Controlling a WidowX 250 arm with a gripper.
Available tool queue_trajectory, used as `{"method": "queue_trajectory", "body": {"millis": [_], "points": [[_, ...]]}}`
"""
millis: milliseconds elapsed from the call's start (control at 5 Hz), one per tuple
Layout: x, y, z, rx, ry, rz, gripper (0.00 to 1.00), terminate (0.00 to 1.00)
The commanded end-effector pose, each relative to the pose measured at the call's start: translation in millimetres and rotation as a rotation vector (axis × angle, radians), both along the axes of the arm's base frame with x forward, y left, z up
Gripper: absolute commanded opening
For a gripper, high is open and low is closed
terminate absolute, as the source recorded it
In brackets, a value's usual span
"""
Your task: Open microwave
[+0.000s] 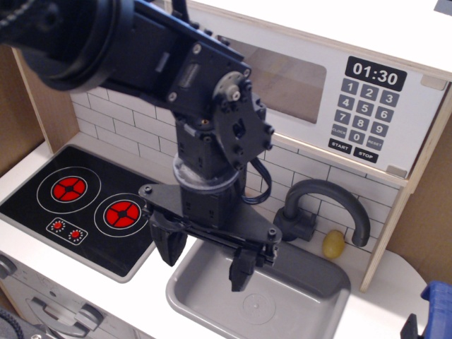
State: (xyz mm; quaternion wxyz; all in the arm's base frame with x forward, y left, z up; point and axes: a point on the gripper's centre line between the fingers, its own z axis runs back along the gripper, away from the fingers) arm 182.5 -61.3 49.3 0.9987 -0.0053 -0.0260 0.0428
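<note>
The white toy microwave (332, 92) sits at the upper right in a pale wood casing. Its clear window (286, 88) is partly hidden by my arm. The black keypad (365, 113) and clock display reading 01:30 (376, 73) are on its right side. The door looks closed. The grey handle is hidden or out of view. My black gripper (205, 261) is open and empty, hanging over the grey sink, well below the microwave.
A grey sink (311, 304) lies below the gripper, with a dark grey faucet (332, 205) behind it and a yellow lemon-like object (333, 244) by the wall. A black stove top with red burners (78, 205) is at left. White tile backsplash behind.
</note>
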Motion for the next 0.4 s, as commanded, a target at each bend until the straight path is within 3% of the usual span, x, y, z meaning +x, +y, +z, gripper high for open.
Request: {"method": "queue_trajectory", "body": {"millis": [0, 200], "points": [[0, 0, 0, 0.000, 0.000, 0.000, 1.00, 0.00], [16, 48, 12, 0.042, -0.043, 0.072, 1.00, 0.00]]}}
